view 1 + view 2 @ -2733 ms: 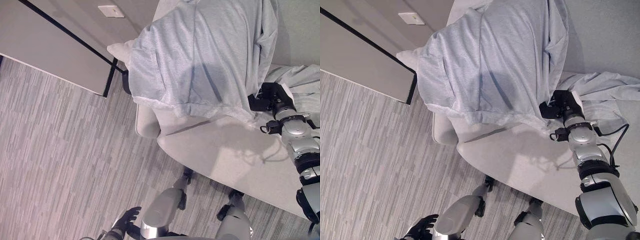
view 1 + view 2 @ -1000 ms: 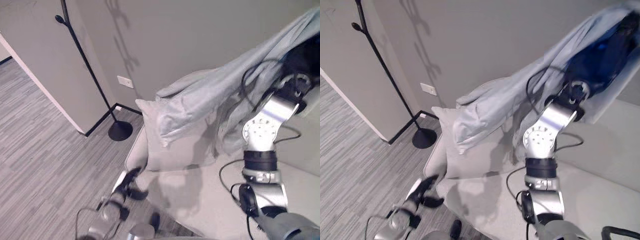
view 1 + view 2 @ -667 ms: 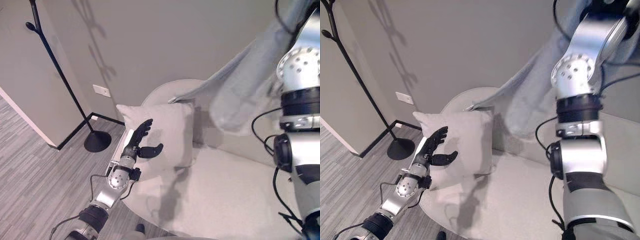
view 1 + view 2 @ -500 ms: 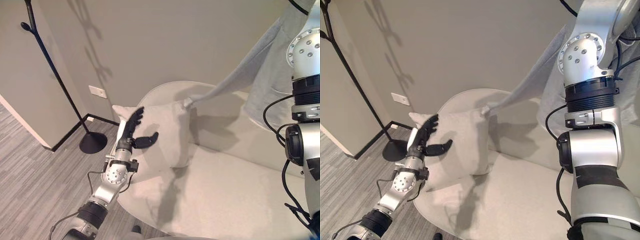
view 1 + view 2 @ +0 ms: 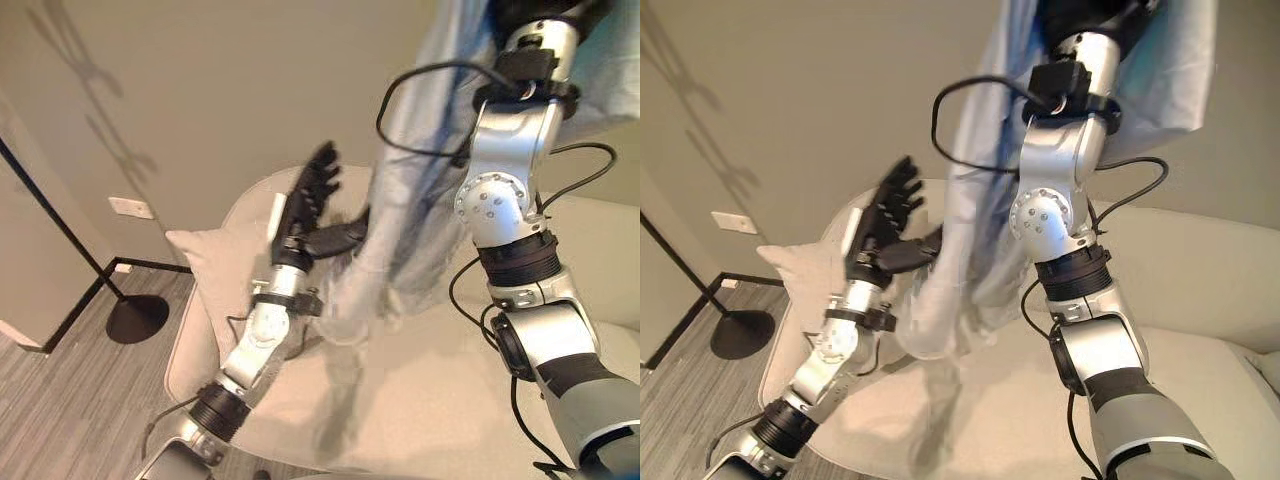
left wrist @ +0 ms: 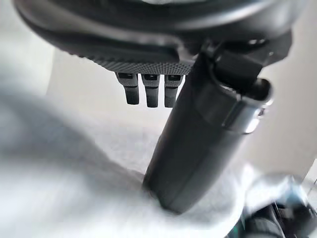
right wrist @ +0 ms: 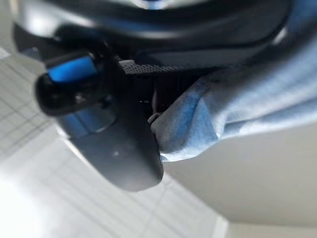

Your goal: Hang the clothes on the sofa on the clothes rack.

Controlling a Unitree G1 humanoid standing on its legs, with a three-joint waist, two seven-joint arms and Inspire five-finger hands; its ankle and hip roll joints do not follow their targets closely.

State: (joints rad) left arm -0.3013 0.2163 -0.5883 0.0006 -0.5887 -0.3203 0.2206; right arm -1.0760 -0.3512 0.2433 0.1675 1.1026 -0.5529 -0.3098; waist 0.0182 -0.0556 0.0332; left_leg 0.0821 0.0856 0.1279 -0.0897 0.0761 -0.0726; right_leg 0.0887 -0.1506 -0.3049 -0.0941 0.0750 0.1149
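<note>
You are mid-carry: the right hand (image 7: 114, 144) is clamped on the grey garment (image 5: 960, 250), held high over the sofa (image 5: 1200, 290). The left hand (image 5: 315, 205), fingers spread, touches the hanging cloth. Next, close the left hand on the cloth.

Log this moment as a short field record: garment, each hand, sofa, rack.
garment: light grey garment lifted high, hanging down in front of the sofa
right hand: right hand raised, fingers curled round the cloth
left hand: left hand open, fingers straight, thumb against the hanging cloth
sofa: pale sofa with a cushion at its end
rack: black clothes rack stands bare on the floor
</note>
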